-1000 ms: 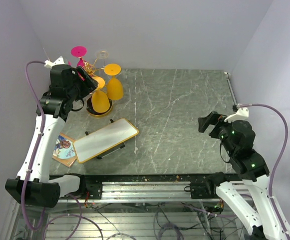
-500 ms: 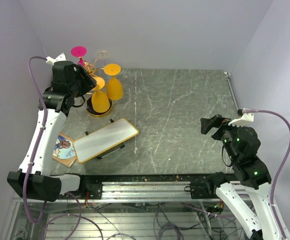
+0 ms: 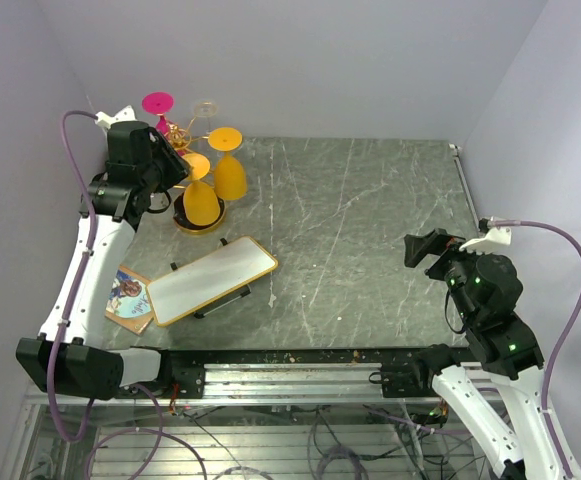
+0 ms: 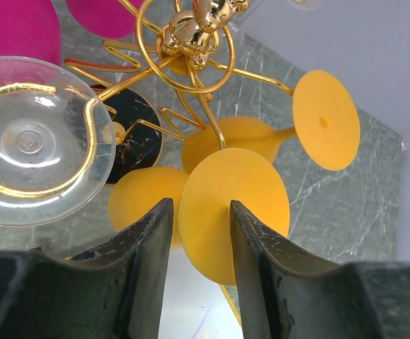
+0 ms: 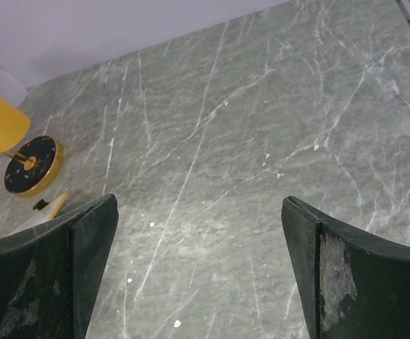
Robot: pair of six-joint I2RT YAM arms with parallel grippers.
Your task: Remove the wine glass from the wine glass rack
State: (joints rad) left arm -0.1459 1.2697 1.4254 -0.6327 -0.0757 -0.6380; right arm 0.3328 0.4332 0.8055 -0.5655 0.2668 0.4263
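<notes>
Hanging: yellow wine glass point(image 4: 247, 176) upside down on wine glass rack point(image 4: 190, 32), far-left corner.
Left gripper point(image 4: 199, 212): jaws partly apart over its foot, unclamped.
Right gripper point(image 5: 199, 212): jaws spread wide, empty.
Risk: a crooked pull snags the foot, toppling the rack.

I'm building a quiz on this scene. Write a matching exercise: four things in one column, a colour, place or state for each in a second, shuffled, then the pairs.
Things
1. tray
2. right gripper
3. rack base
4. card

Descriptions
A. black and round with a gold edge
B. open above bare table
C. white with a gold rim, lying flat
D. by the left wall, next to the tray

Pairs: 1-C, 2-B, 3-A, 4-D
</notes>
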